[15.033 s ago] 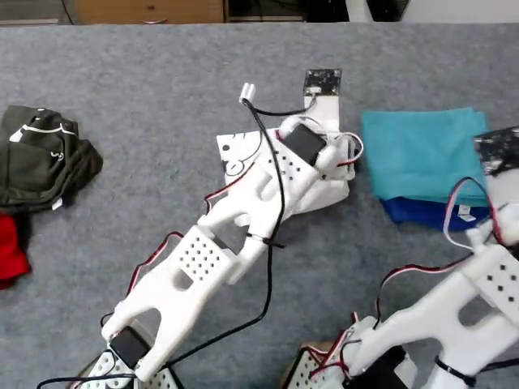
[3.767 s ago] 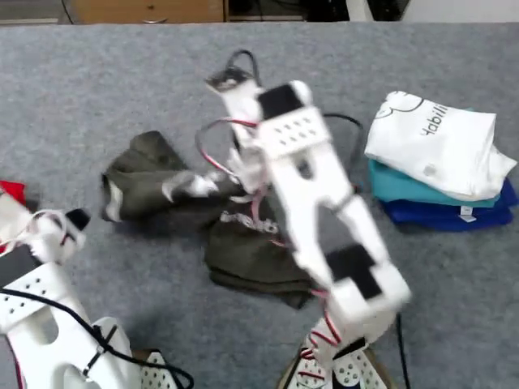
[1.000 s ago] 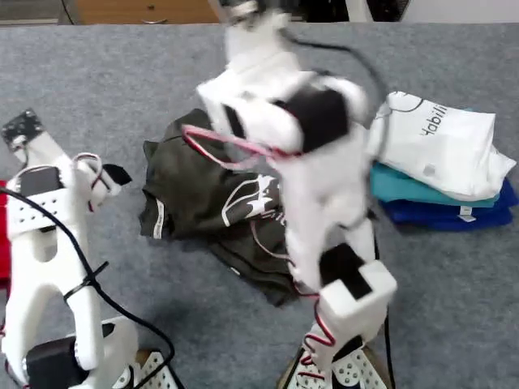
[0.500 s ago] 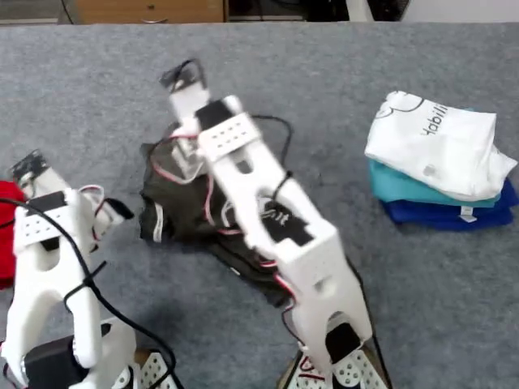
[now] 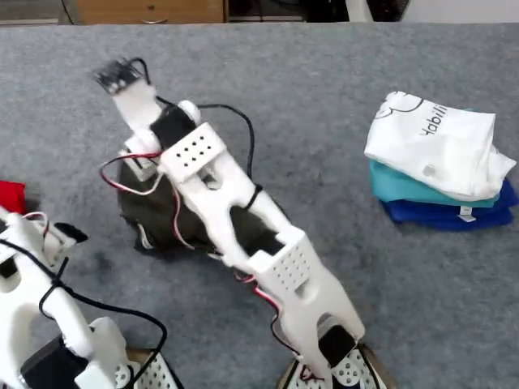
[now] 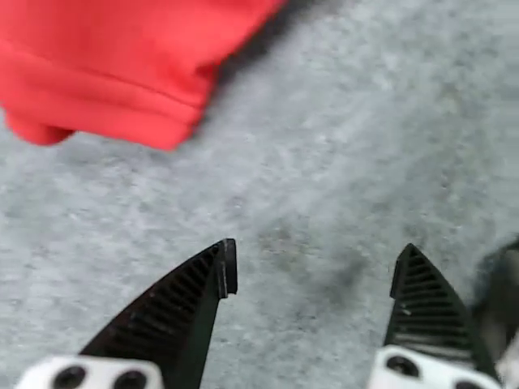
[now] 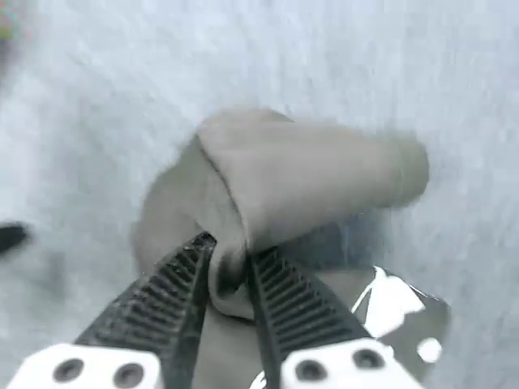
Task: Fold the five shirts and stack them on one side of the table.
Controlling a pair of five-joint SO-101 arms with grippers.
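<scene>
The right pincer [image 7: 229, 258] pinches the crumpled shirt [image 5: 150, 212]. The folded stack [image 5: 438, 158] lies well to its right; another shirt [image 6: 122, 65] lies ahead of the left pincer [image 6: 316, 263].

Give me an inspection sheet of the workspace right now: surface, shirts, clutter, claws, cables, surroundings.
Surface: grey table cover, lying flat.
Job's things: white shirt folded on teal shirt on blue shirt, stacked at one side. The dark olive shirt is bunched mid-table. The red shirt is at the opposite edge, partly out of frame.
Clutter: nothing seen.
Grippers: right claw shut on a fold of the dark olive shirt. The left claw is open over bare surface near the red shirt.
Cables: black cable loops beside the right arm, away from the stack.
Surroundings: wooden furniture beyond the far edge.
</scene>
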